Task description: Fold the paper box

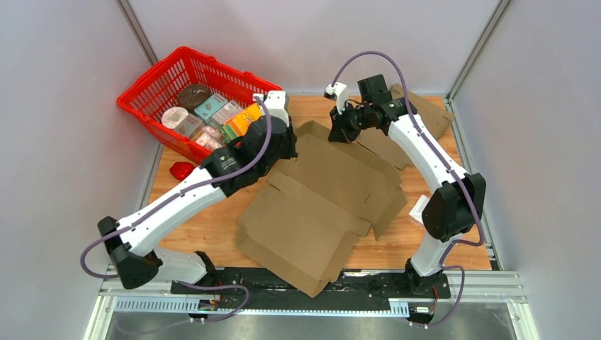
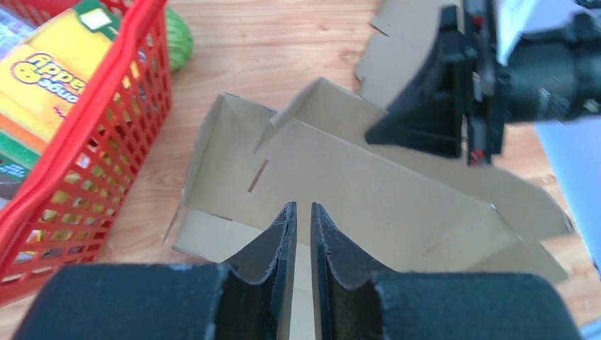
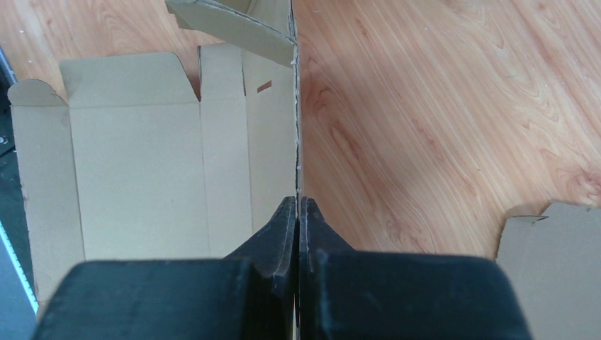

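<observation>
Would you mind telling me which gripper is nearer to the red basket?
Left. The left gripper is just beside the red basket, over the cardboard box; the right gripper is farther right, pinching the box's upright flap away from the basket.

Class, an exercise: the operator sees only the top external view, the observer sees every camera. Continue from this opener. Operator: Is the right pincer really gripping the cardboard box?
Observer: Yes. The right pincer is shut on the thin edge of a raised flap of the cardboard box.
Operator: And the left pincer?
Observer: The left pincer has a narrow gap between its fingers, above the open box. It grips nothing.
Operator: Anything ahead of it?
Observer: A short slot is cut in the panel beyond its fingers.
</observation>
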Controlling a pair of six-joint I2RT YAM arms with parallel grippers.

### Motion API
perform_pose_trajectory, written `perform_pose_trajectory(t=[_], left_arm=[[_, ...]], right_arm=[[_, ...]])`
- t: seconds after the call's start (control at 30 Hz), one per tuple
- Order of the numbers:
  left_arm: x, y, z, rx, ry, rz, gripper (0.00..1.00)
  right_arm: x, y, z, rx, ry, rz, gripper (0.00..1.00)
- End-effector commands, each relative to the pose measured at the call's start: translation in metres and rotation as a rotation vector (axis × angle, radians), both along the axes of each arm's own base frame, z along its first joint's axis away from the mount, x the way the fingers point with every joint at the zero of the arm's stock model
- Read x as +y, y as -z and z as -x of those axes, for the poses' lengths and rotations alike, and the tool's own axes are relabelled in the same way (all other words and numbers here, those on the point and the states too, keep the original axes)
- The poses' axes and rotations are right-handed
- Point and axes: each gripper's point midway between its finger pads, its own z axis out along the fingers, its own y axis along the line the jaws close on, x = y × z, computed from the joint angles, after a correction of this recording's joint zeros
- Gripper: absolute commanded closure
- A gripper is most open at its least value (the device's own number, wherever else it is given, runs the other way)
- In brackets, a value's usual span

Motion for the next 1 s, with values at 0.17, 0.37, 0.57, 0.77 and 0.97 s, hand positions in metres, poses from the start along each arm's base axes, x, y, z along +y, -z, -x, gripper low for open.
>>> perform_pose_trajectory(t=[0.17, 0.37, 0.57, 0.77, 0.97], left_arm=[[0.037, -0.001, -0.045, 0.023, -0.245, -0.062, 0.73], [0.014, 0.003, -0.069, 0.080, -0.115, -0.030, 0.73], [-0.030, 0.034, -0.064, 0.157, 0.066, 0.029, 0.83], [-0.062, 0.062, -0.056, 0.223, 0.170, 0.081, 0.87], [-0.080, 0.062, -0.069, 0.213, 0.193, 0.100, 0.86]], right_arm=[[0.009, -0.052, 0.018, -0.113, -0.058, -0.081, 1.00], [0.009, -0.050, 0.018, -0.119, -0.062, -0.074, 1.00], [0.011, -0.048, 0.015, -0.107, -0.058, -0.071, 1.00], [0.009, -0.051, 0.008, -0.122, -0.003, -0.071, 1.00], [0.007, -0.045, 0.016, -0.078, 0.012, -0.078, 1.00]])
